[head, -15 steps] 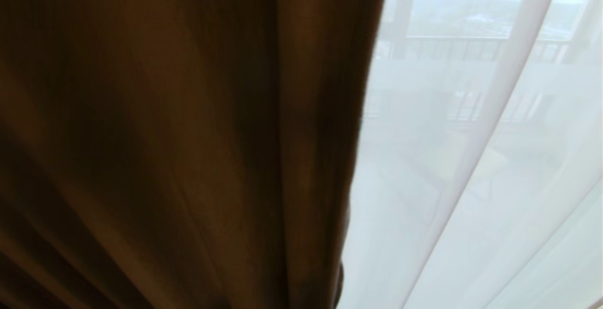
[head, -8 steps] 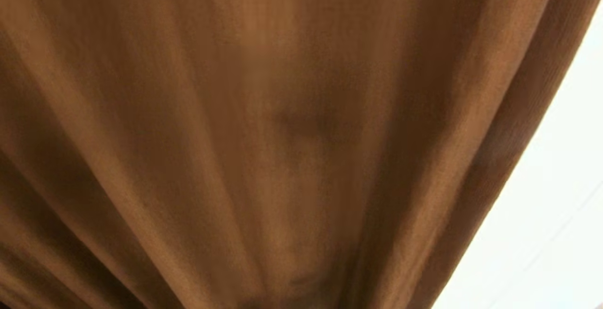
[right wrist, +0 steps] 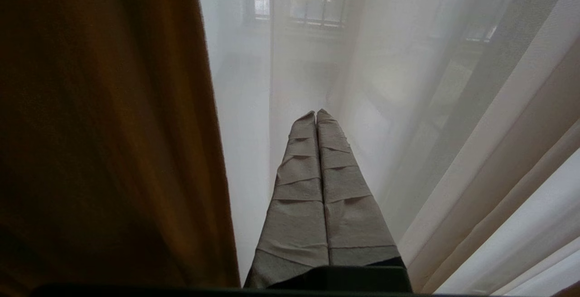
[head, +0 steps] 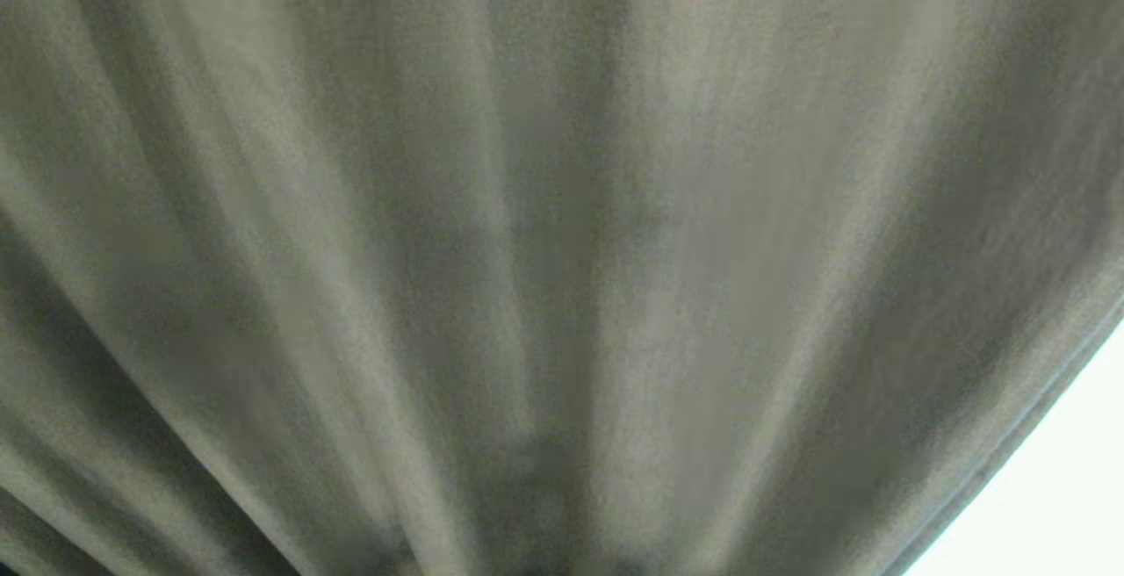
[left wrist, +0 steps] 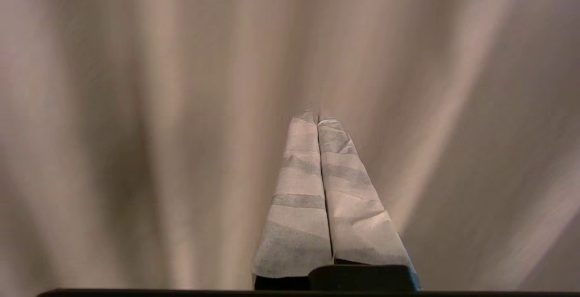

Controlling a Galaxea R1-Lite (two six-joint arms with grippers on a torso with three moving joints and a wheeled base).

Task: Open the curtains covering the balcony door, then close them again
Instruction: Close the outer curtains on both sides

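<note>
Our left gripper (left wrist: 317,118) was fully closed, fingertips against the opaque curtain (left wrist: 158,107); no held fabric was discernible. Our right gripper (right wrist: 316,113) was closed, empty, before the sheer (right wrist: 385,84).

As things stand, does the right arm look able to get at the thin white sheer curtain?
Probably yes: the right claw, shut and empty, points straight at the thin white sheer curtain, nothing between them; the heavy opaque curtain hangs off to one side.
</note>
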